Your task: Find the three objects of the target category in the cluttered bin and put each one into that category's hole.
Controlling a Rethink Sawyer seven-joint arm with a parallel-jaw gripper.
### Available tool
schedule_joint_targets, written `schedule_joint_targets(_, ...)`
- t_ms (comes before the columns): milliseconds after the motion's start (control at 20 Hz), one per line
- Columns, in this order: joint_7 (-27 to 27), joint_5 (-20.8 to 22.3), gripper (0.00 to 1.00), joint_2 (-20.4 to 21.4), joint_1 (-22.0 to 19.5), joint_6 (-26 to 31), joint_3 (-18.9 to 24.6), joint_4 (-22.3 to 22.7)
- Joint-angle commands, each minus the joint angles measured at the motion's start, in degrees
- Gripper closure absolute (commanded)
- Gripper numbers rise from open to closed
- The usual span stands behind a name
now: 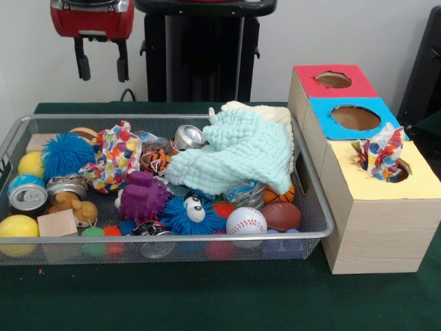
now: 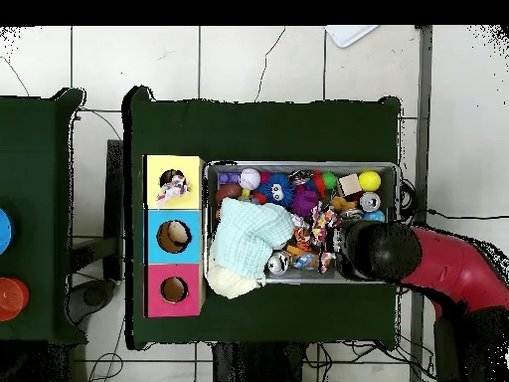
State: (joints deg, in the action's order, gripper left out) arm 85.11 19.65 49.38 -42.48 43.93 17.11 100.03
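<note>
The gripper (image 1: 102, 67) hangs above the wire bin's (image 1: 324, 227) left end, fingers spread and holding nothing. Below it lies a patterned cloth (image 1: 114, 160); to its right a mint cloth (image 1: 238, 153) drapes over cans and balls. In the yellow box's hole (image 1: 396, 172) sits another patterned cloth (image 1: 380, 150), half out. Judged risk: a descent here could snag the spiky blue ball (image 1: 67, 154) or lift the cloth with a neighbour
</note>
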Motion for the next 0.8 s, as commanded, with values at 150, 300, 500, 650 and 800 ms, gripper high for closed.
schedule_joint_targets(150, -3.2, 0.0, 0.00, -7.2, -1.0, -5.0, 6.8, -5.3)
schedule_joint_targets(300, -2.7, 0.5, 0.00, -8.9, -1.1, -6.6, 7.1, -5.9)
schedule_joint_targets(500, -2.2, 1.7, 0.00, -10.7, -1.4, -9.1, 7.2, -6.1)
schedule_joint_targets(650, -1.5, 2.1, 0.00, -11.9, -1.3, -9.8, 6.7, -6.1)
schedule_joint_targets(800, -0.8, 2.5, 0.00, -12.9, -0.8, -10.0, 5.8, -6.1)
